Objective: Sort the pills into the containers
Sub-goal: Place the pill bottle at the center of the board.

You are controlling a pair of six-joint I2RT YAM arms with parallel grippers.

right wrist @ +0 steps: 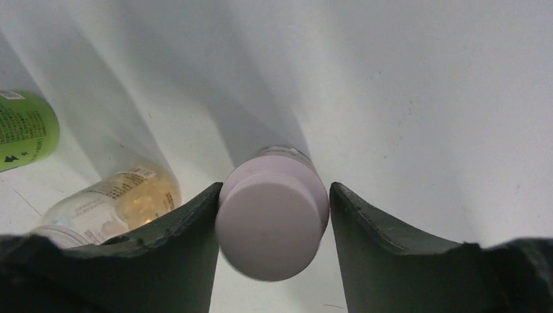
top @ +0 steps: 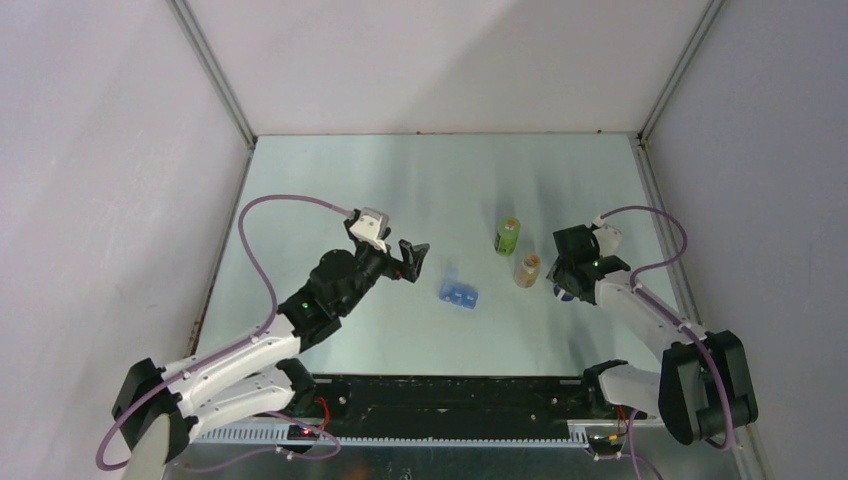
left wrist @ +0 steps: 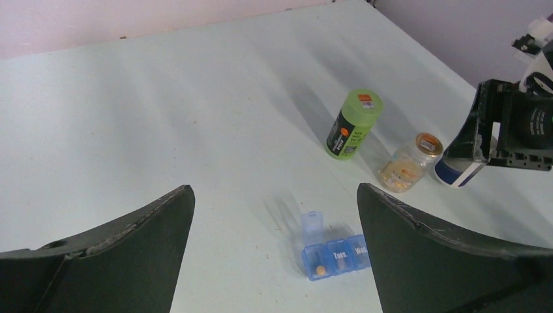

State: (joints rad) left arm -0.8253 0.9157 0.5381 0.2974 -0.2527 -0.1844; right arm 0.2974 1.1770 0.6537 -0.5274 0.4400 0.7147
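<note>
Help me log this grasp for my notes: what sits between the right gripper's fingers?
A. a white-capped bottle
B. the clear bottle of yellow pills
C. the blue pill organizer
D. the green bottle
A: in the right wrist view the right gripper has a finger against each side of the white-capped bottle, while the green bottle and the clear bottle lie off to one side.

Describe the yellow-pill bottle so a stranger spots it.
On the table, look right of centre beside the right gripper. The clear bottle sits between a green bottle and the gripped white-capped bottle; only it shows yellow pills under an orange cap.
</note>
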